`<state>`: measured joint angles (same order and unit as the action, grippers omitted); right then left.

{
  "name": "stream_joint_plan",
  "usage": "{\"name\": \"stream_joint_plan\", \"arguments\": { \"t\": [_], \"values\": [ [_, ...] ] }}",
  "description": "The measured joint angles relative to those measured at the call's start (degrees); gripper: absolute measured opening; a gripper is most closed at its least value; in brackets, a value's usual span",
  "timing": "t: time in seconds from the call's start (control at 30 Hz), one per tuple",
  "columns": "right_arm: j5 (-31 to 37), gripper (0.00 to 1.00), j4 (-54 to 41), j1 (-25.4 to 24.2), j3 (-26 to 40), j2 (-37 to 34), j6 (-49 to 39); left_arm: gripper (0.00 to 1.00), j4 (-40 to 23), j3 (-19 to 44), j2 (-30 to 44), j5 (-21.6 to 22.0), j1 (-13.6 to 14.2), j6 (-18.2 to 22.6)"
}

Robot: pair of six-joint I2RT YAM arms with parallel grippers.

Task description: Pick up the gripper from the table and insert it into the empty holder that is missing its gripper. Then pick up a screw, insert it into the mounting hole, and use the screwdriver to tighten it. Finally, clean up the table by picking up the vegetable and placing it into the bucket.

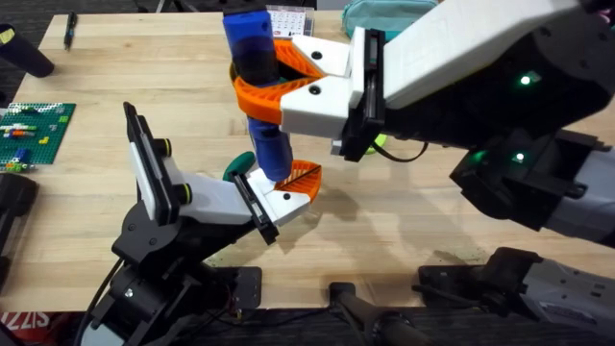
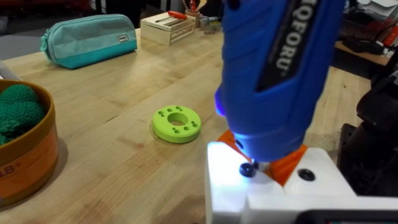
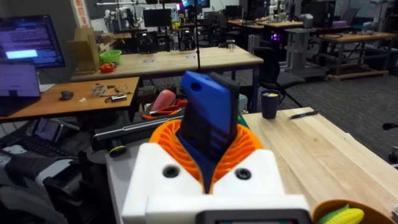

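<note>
My right gripper reaches in from the right and is shut on the blue screwdriver, held upright between orange fingers. The screwdriver points down onto the left gripper, and its lower end rests at the white body beside a small dark screw head. The driver's light glows on that white body. Orange fingers of the left gripper show on either side of the driver's tip. A green knitted vegetable lies in the tan bucket.
On the table, a lime green disc with holes lies beyond the left gripper. Farther back are a teal pouch and a small white box. A green brick plate sits at the left edge.
</note>
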<state>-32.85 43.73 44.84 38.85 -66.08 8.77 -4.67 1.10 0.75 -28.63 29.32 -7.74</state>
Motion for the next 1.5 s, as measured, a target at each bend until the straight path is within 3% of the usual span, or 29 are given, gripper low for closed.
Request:
{"name": "stream_joint_plan", "arguments": {
  "t": [0.3,0.53,1.5],
  "values": [
    [-0.31,0.04,8.42,-1.29,-0.79,0.87,0.16,0.009,0.09,0.0,0.0,0.15,0.0,-0.05],
    [-0.27,0.04,9.02,-1.84,-0.79,3.86,0.18,0.009,0.11,0.0,-0.01,0.14,0.0,-0.05],
    [-0.23,0.04,5.37,-0.72,-0.81,1.95,-0.21,0.009,0.1,0.0,-0.01,0.14,0.0,-0.05]
  ]
}}
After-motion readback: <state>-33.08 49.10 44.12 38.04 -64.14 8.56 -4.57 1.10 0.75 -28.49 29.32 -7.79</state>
